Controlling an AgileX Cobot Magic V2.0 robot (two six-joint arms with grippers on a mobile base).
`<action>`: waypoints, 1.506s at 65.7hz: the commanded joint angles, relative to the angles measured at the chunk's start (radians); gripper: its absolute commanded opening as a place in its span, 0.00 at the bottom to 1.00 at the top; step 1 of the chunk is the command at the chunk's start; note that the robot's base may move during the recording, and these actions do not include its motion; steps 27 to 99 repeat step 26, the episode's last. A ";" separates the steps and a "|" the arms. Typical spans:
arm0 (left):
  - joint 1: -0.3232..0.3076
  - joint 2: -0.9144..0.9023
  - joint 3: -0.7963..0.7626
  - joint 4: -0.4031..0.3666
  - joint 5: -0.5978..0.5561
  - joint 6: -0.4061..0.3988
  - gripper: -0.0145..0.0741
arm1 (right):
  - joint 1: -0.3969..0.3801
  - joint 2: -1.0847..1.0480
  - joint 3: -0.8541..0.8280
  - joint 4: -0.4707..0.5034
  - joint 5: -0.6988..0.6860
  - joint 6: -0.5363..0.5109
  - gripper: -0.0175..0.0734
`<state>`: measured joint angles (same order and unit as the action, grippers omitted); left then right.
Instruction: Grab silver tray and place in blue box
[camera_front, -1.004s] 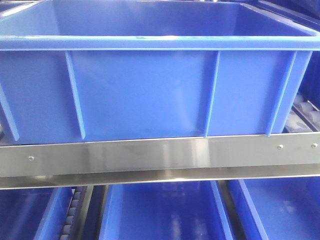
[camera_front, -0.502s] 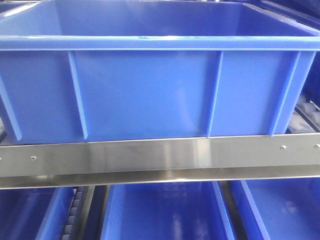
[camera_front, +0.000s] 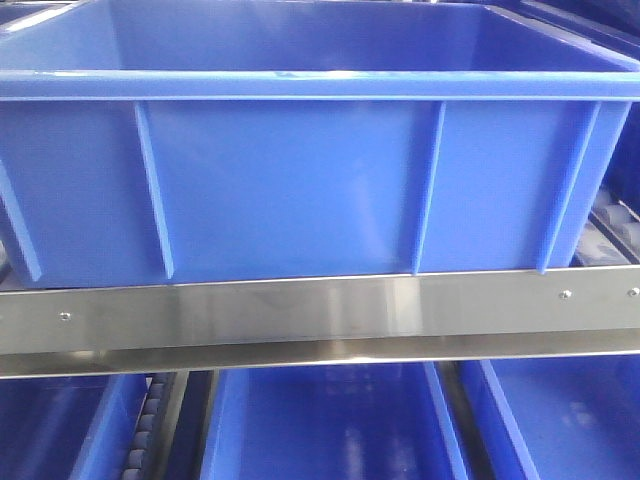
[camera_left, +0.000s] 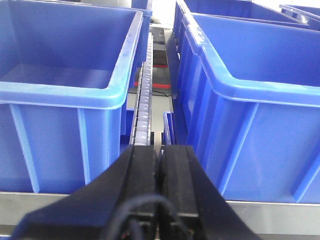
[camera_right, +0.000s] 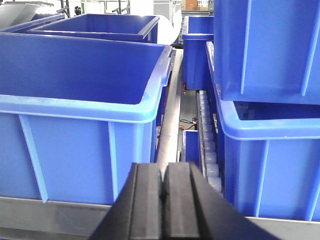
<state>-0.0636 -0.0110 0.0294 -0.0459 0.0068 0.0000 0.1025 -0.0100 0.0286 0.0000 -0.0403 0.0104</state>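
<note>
The blue box (camera_front: 300, 180) fills the front view, a deep ribbed crate standing on a steel shelf rail (camera_front: 320, 310); what shows of its inside holds nothing. The silver tray is out of view in every frame. My left gripper (camera_left: 160, 150) is shut with nothing in it, pointing at the gap between two blue crates, one to its left (camera_left: 65, 90) and one to its right (camera_left: 250, 105). My right gripper (camera_right: 163, 167) is also shut and holds nothing. It faces the gap beside a blue crate (camera_right: 80, 100).
More blue crates (camera_front: 330, 420) sit on the shelf below the rail. Roller tracks (camera_left: 144, 100) (camera_right: 207, 135) run between the crates. Two stacked crates (camera_right: 270, 90) stand at the right of the right wrist view. Further crates (camera_right: 95, 25) stand behind.
The blue box and rail shifted a few pixels to the right in the front view during the first half second, then stayed still.
</note>
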 joint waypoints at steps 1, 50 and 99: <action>0.001 -0.016 0.019 0.002 -0.094 -0.007 0.15 | -0.006 -0.021 -0.018 -0.011 -0.089 -0.010 0.25; 0.001 -0.016 0.019 0.002 -0.094 -0.007 0.15 | -0.006 -0.021 -0.018 -0.011 -0.089 -0.010 0.25; 0.001 -0.016 0.019 0.002 -0.094 -0.007 0.15 | -0.006 -0.021 -0.018 -0.011 -0.089 -0.010 0.25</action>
